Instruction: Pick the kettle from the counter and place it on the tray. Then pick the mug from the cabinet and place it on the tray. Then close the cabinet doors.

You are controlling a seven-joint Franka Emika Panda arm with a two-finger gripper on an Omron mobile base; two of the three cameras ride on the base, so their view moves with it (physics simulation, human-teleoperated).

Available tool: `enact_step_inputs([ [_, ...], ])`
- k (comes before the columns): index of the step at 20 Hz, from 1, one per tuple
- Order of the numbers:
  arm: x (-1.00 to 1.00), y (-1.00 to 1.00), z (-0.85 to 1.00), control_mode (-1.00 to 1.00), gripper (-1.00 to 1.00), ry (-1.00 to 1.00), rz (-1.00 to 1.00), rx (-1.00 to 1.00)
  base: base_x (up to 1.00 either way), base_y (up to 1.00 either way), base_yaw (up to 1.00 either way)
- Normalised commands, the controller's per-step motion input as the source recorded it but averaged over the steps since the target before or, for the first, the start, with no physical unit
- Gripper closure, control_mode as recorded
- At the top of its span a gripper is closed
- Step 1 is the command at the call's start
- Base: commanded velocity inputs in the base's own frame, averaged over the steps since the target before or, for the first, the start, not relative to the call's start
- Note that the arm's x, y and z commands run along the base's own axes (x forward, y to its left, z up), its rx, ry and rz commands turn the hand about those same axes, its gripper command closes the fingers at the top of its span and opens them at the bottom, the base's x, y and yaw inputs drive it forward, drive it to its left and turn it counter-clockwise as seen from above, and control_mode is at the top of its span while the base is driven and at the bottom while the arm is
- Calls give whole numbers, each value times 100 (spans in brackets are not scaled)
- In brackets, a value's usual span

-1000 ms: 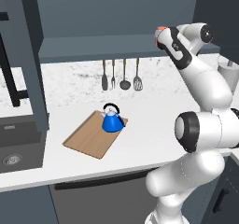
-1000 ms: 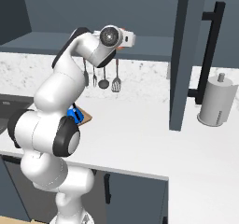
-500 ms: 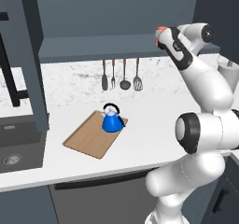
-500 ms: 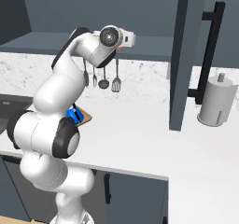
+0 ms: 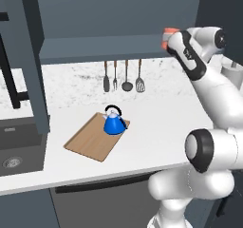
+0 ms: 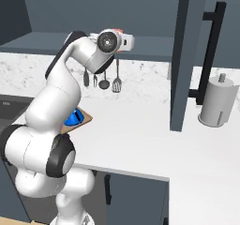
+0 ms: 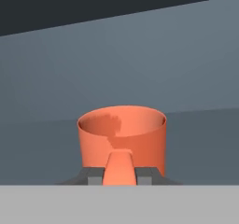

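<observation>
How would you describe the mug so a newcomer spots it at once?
Find the open dark grey wall cabinet above the white counter. On its grey shelf, at the gripper, stands the mug: a small orange cylinder, the sole orange item here.

My claw (image 7: 121, 177) sits inside the cabinet (image 5: 109, 49), pinched on the mug (image 7: 122, 141) handle; bare grey shelf lies around the mug. Open cabinet doors (image 6: 185, 55) flank the way out. Below, the kettle (image 5: 114, 121) occupies one corner of the tray (image 5: 95, 137); the rest of the board is free.
</observation>
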Motion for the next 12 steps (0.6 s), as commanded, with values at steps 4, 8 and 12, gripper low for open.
enact_step_inputs([
  [4, -90, 24, -1, -100, 100, -5, 11, 0, 0, 0, 0],
  [8, -90, 43, 0, -100, 100, -1, 12, -1, 0, 0, 0],
  [12, -87, 43, -1, -100, 100, 0, 20, -1, 0, 0, 0],
])
